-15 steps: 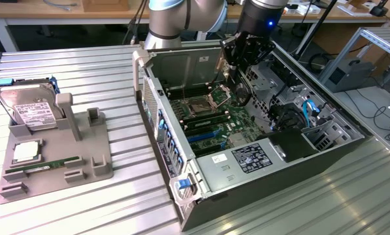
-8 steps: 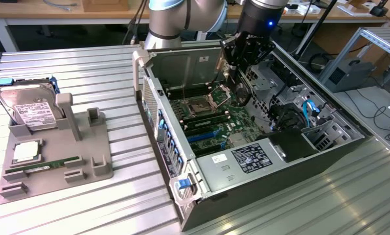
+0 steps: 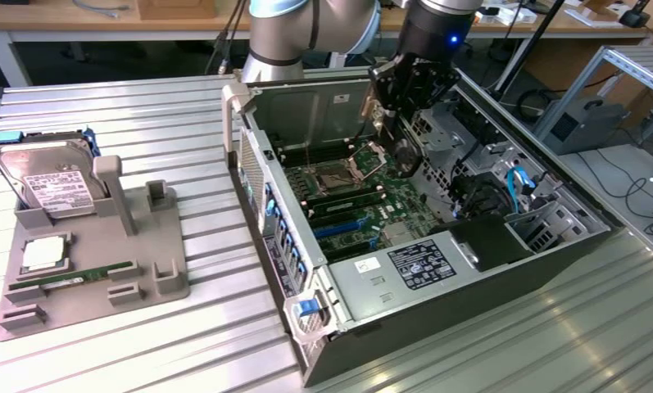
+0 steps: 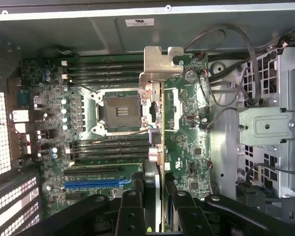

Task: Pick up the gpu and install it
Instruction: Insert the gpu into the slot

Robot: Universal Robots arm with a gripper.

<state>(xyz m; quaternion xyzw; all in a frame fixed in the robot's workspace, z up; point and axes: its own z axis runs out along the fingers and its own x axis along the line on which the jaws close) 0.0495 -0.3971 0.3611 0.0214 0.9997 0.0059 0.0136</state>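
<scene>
The gpu (image 4: 161, 132) is seen edge-on in the wrist view as a thin green card with a black cooler on one face. Its silver end bracket (image 4: 159, 64) points away from the camera. My gripper (image 4: 156, 201) is shut on the card, one black finger on each face. In the exterior view the gripper (image 3: 396, 137) hangs inside the open computer case (image 3: 251, 176) with the gpu (image 3: 401, 155) below it, above the motherboard (image 3: 348, 192) near the CPU socket (image 4: 119, 109). A blue expansion slot (image 4: 95, 183) lies off to one side of the card.
A grey fixture (image 3: 140, 246) on the metal table at the exterior view's left holds a silver hard drive (image 3: 47, 176), a memory stick (image 3: 70, 280) and a small square chip (image 3: 42, 254). Drive cages and cables (image 3: 518, 188) crowd the case's far side. The power supply (image 3: 419, 266) fills its near end.
</scene>
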